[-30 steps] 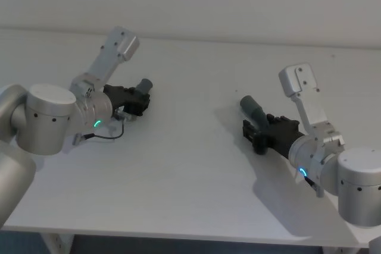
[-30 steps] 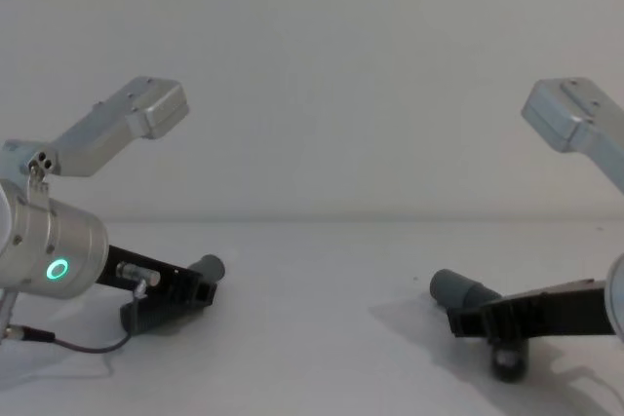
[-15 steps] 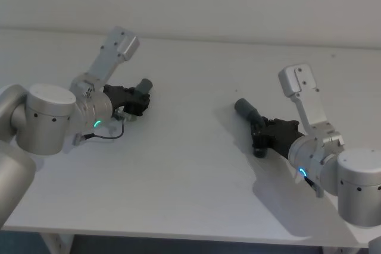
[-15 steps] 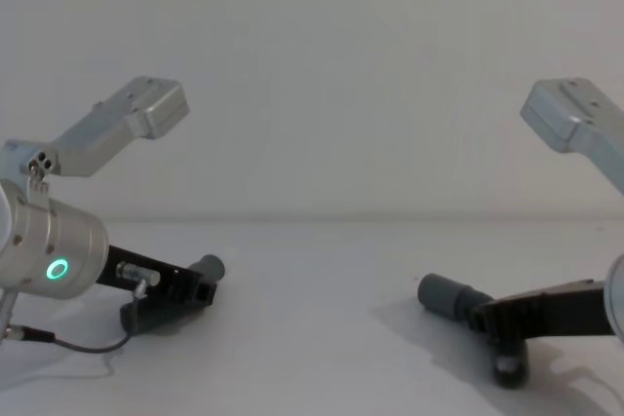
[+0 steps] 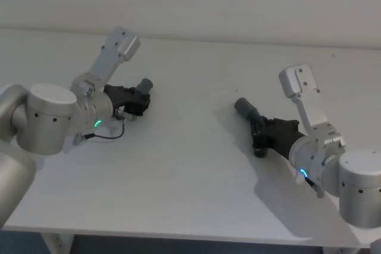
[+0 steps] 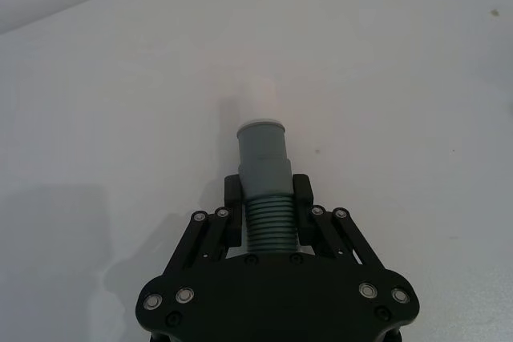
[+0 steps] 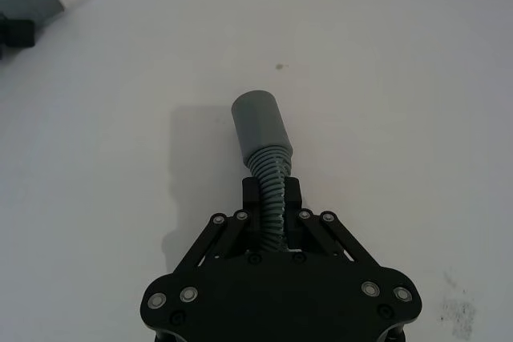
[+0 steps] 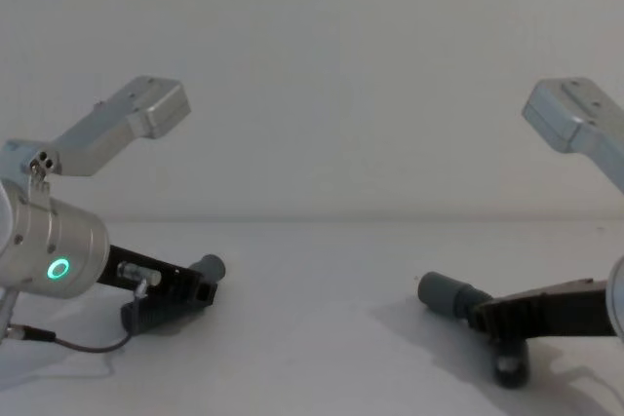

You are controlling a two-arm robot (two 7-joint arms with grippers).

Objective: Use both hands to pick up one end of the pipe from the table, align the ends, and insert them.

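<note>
Left tool point(image 6: 267, 206) clamps the white-tipped piece point(image 6: 263, 150), right tool point(image 7: 271, 198) the collared piece point(image 7: 260, 130), ribs point(image 6: 268, 226) partly covered.

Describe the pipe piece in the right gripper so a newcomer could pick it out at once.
Start at the white table and go to its right side, where the right gripper is shut on the ribbed part of a dark-grey pipe piece. It ends in a smooth, wide grey collar, while the other piece, in the left gripper, ends in a narrow white tip.
</note>
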